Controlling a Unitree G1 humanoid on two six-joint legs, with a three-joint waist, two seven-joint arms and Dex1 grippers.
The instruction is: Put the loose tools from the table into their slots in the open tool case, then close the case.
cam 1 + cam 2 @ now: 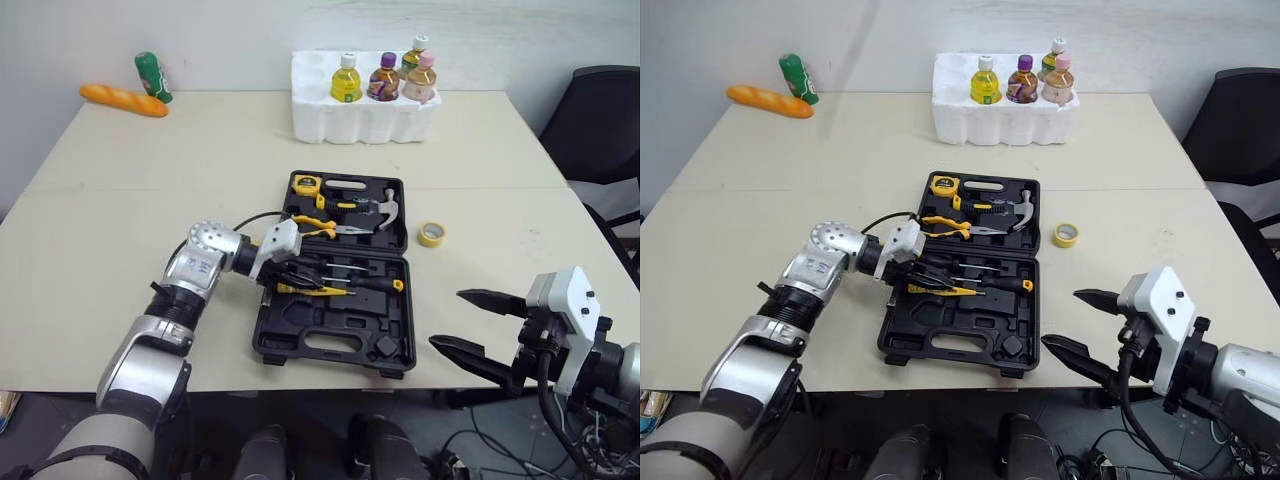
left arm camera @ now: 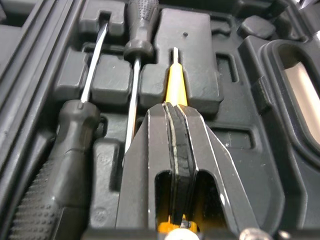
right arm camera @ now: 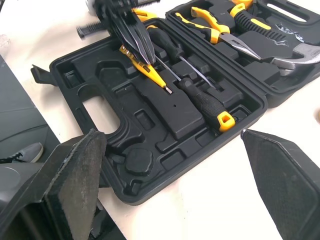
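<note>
While going by the open tool case [image 1: 330, 335] at mid-table [image 1: 120, 230], count the task as well along but unfinished. Seated in its far half: tape measure [image 1: 306, 184], pliers [image 1: 318, 228], hammer [image 1: 388, 208]. Seated in its near half: black screwdrivers [image 3: 202, 102]. Over the near half's left side, left gripper [image 2: 172, 107], jaws pressed together along a yellow screwdriver [image 2: 176, 87]; cannot tell whether nipping it or merely pushing it into its slot. Left to do, at a guess: fetch the tape roll [image 1: 431, 234] lying loose just right of the case, then shut the lid. Off the case's near right corner, right gripper [image 1: 447, 318], jaws spread wide, holding nothing. Beyond the case, foam tray [image 1: 310, 110] with bottles [image 1: 347, 78]. Partly hidden under the left gripper: the yellow screwdriver's handle. Hard to make out: which empty slot suits the roll.
</note>
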